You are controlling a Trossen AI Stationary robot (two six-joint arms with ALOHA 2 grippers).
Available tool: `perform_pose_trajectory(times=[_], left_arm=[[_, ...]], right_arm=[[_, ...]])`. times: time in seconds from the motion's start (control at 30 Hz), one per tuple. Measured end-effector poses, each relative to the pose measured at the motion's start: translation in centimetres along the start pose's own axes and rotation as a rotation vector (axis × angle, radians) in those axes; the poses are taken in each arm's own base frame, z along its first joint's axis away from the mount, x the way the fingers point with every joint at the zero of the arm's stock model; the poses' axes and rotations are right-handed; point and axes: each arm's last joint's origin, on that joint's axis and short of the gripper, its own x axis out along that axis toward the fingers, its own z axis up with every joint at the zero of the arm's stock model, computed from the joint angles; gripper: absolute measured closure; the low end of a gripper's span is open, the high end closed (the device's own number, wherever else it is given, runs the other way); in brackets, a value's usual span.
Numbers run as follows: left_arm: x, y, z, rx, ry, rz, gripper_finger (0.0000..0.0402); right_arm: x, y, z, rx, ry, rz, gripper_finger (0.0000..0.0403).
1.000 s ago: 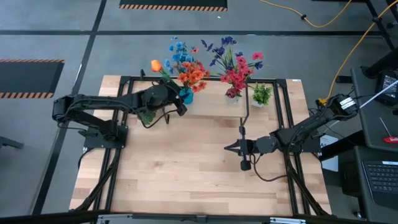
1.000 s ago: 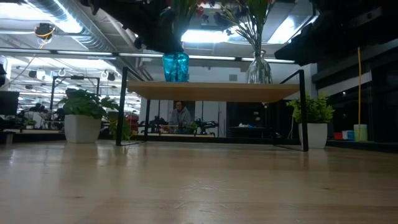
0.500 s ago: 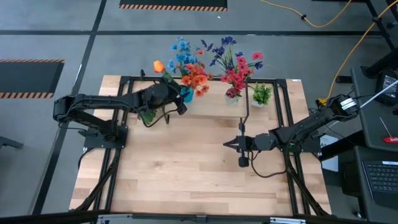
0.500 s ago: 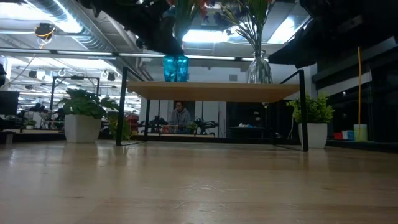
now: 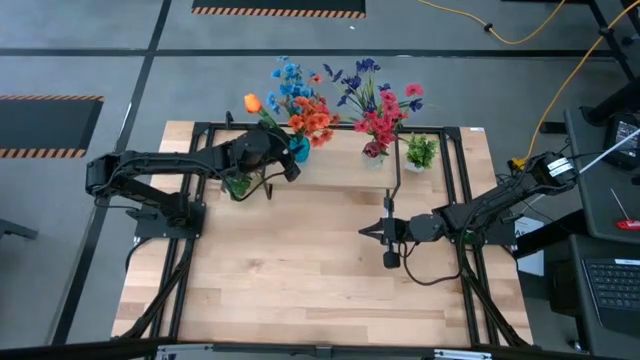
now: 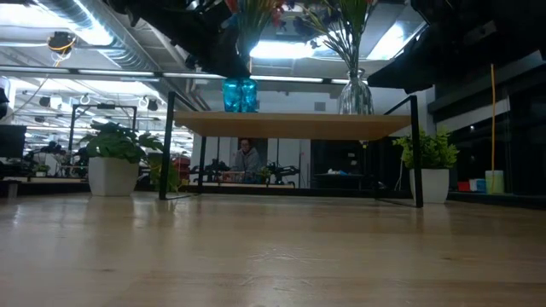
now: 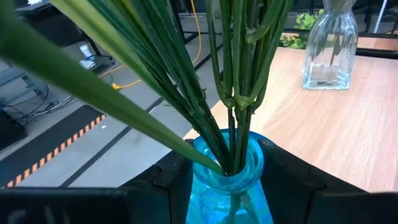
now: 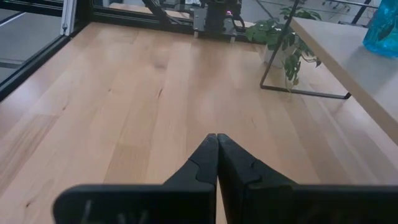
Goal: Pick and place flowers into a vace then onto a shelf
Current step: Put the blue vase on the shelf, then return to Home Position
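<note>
While the counter (image 5: 300, 270) lies bare in front, the shelf (image 6: 294, 124) carries a blue vase (image 7: 227, 186) of flowers (image 5: 300, 105); left pincer (image 7: 227, 180) clamped on its sides. Right pincer (image 8: 216, 149) hovers mid-counter, fingers together.

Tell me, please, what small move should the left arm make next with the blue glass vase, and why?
Probably open the left pincer a little wider and draw back. The blue glass vase with green-stemmed flowers already appears to stand upright on the light-wood shelf, beside the clear glass vase, with the fingers close around it. The right pincer waits shut over the table.
</note>
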Motion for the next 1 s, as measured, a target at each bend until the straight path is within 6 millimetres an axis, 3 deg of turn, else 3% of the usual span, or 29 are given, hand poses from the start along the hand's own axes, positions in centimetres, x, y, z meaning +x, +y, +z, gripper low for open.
perform_pose_trajectory(times=[0.7,1.0], left_arm=[[-0.1,0.0,-0.2,-0.003,0.024,-0.007,0.0174],[-2.0,0.2,0.3,0.005,0.017,-0.027,0.0162]], right_arm=[[0.0,0.0,0.0,0.004,0.001,0.000,0.0395],[0.0,0.0,0.0,0.005,0.001,0.000,0.0395]])
